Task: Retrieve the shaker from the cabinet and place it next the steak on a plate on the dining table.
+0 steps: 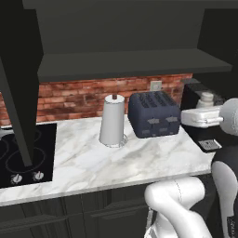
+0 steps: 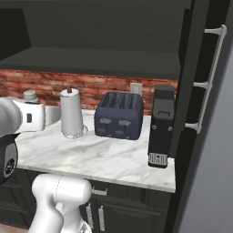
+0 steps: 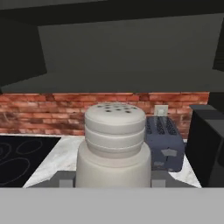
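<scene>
My gripper (image 3: 113, 182) is shut on the shaker (image 3: 114, 144), a pale grey-white tapered cylinder with a holed cap that stands upright between the fingers. In the left base view the shaker (image 1: 206, 99) pokes up from the gripper (image 1: 205, 106) at the right edge, above the counter and below the cabinet (image 1: 130, 62) shelf. The right base view has the shaker (image 2: 30, 96) and gripper (image 2: 31, 102) at the far left, out in front of the dark cabinet (image 2: 100, 59). The steak, plate and dining table are out of view.
On the marbled counter (image 1: 116, 162) stand a white paper-towel roll (image 1: 112, 120), a dark blue toaster (image 1: 153, 114) and a black coffee machine (image 2: 161, 125). A black cooktop (image 1: 23, 158) lies at the left. The open cabinet door (image 1: 18, 93) hangs over it. Red brick wall behind.
</scene>
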